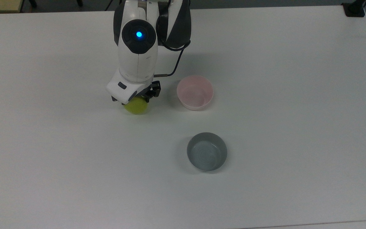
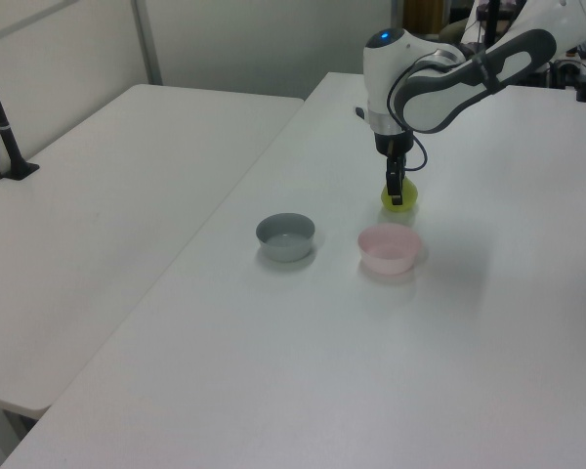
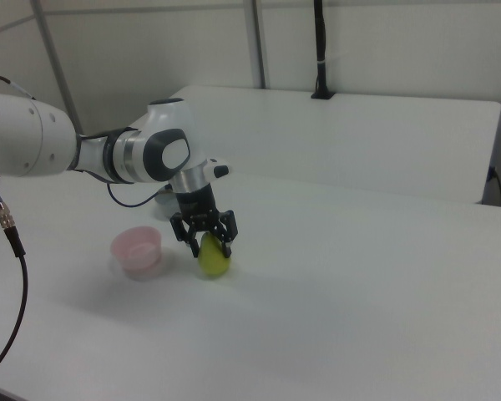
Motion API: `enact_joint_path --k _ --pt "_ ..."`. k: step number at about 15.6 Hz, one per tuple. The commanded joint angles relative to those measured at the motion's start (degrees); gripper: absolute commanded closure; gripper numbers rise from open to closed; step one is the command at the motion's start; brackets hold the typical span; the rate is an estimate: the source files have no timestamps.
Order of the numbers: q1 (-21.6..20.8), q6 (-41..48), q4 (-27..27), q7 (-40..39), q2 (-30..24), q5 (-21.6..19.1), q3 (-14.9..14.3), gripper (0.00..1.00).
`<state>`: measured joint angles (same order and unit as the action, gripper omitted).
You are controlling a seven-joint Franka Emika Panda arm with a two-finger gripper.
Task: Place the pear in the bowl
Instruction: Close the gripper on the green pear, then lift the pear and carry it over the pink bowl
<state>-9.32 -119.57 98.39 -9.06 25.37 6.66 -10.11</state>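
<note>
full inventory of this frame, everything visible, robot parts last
pear: 1, yellow-green, on the table, at the gripper's tips
pink bowl: 1, pale pink, empty, to the top view's right of the pear
grey-blue bowl: 1, grey-blue, empty, below the pink bowl in the top view
table: 1, white, bears both bowls and the pear
second table: 1, white, on the left view's left
gripper: 1, black, fingers on either side of the pear's top
arm: 1, white with a blue light

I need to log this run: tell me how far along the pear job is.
Done: the gripper has reached the pear and straddles it. In hand: the grasp; the pear sits on the table. Left: lift it and set it in the empty pink bowl, not the grey bowl.
</note>
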Motion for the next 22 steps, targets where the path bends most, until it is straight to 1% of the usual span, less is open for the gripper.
enact_joint_path --k 1,2,4,6,10,12,14,15,18,20,22 --pt "-0.53 1.97 1.28 -0.96 -3.29 -0.24 -0.96 0.72" --pt "-0.44 3.19 1.19 -0.96 -4.35 -0.33 -0.96 0.72" --pt "-0.26 6.7 -0.73 -0.96 -6.28 -0.59 -0.96 0.72" --pt "-0.09 10.04 -3.63 -1.05 -7.69 -2.6 -1.14 0.72" --pt "-0.17 16.72 -9.87 -2.19 -9.89 -4.71 -3.68 0.72" --pt "-0.44 17.79 -10.94 -2.28 -10.95 -5.07 -4.39 0.72" --pt "-1.05 17.79 -10.94 -1.93 -11.13 -4.99 -4.3 0.72" --pt "-1.84 17.7 -10.94 -1.58 -11.04 -5.07 -4.3 0.72" --pt "-8.24 17.35 -10.32 2.27 -10.78 -5.07 -4.3 0.72" --pt "-12.1 17.44 -10.23 3.34 -10.95 -5.34 -4.21 0.72" --pt "-14.23 17.26 -10.23 5.09 -11.13 -6.3 -3.78 0.72"
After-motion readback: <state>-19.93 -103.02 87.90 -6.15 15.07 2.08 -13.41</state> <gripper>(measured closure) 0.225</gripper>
